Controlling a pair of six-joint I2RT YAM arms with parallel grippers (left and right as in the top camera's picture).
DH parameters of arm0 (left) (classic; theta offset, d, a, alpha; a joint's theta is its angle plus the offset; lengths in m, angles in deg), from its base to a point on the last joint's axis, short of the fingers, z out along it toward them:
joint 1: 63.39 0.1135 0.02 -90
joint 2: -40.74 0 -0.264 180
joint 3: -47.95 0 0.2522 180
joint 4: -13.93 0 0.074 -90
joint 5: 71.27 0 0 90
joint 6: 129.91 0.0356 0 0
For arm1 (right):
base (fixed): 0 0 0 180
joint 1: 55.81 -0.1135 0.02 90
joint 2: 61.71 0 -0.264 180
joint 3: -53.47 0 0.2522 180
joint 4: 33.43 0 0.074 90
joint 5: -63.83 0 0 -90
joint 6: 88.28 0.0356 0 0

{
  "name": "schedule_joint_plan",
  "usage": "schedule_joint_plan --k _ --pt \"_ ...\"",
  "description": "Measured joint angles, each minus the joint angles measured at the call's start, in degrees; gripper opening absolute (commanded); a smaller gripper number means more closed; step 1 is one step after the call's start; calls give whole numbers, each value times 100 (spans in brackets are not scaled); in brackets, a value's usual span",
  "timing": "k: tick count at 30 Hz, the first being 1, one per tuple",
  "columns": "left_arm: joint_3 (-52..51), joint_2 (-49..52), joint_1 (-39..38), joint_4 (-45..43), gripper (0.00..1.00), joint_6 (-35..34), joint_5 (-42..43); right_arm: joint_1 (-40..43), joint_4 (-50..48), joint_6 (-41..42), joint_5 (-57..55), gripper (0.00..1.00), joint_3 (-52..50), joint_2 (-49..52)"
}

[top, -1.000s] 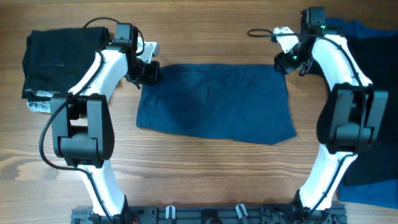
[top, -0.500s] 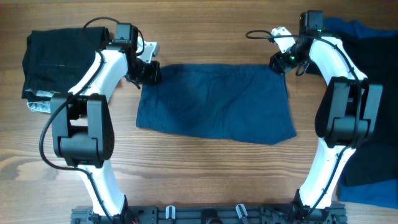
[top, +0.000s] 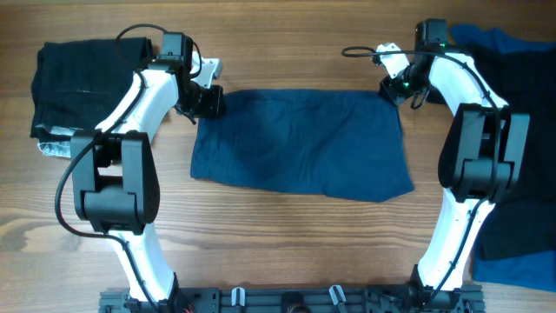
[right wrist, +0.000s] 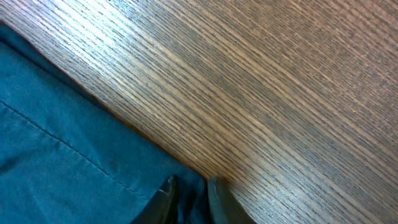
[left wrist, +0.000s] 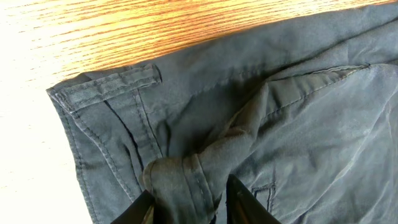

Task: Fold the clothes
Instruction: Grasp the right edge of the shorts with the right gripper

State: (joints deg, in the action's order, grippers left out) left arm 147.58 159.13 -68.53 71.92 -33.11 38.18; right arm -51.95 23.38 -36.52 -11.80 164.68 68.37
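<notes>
Navy shorts lie flat on the surface between both tools, not yet folded. Left tool pinches a bunched corner, right tool nips the other. The black pile beyond the left tool looks folded.

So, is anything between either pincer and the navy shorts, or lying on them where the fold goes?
Nothing visible. The left pincer pinches bunched fabric at one far corner of the navy shorts; the right pincer straddles the other corner. Nothing lies on the shorts; the black garment and the blue garments sit apart at the sides.
</notes>
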Motion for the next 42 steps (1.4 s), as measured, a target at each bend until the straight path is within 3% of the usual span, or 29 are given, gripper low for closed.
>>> schedule_joint_plan --k 2,4,5,12,22,28,29,30,36,42 --pt "0 0 0 -2 29 0 0 0 2 50 22 4 0 0" --pt "0 0 0 -2 15 4 0 0 11 225 20 4 0 0" --pt "0 0 0 0 12 -4 0 0 17 365 20 4 0 -4" --pt "0 0 0 7 14 2 0 -2 514 1145 109 4 -2 -715" --pt "0 -2 0 15 13 2 0 -131 1537 1211 173 4 4 -892" --pt "0 -11 0 15 15 2 0 -136 1615 1211 173 4 2 -892" --pt "0 -11 0 15 15 0 0 -136 1615 1211 173 4 2 -892" --pt "0 -11 0 15 4 0 0 -136 1613 1211 173 4 2 -892" --pt "0 -22 0 15 4 2 22 -136 1637 1213 247 4 2 -892" --pt "-13 -1067 0 201 4 -46 321 -136 2227 1276 627 4 2 -1272"
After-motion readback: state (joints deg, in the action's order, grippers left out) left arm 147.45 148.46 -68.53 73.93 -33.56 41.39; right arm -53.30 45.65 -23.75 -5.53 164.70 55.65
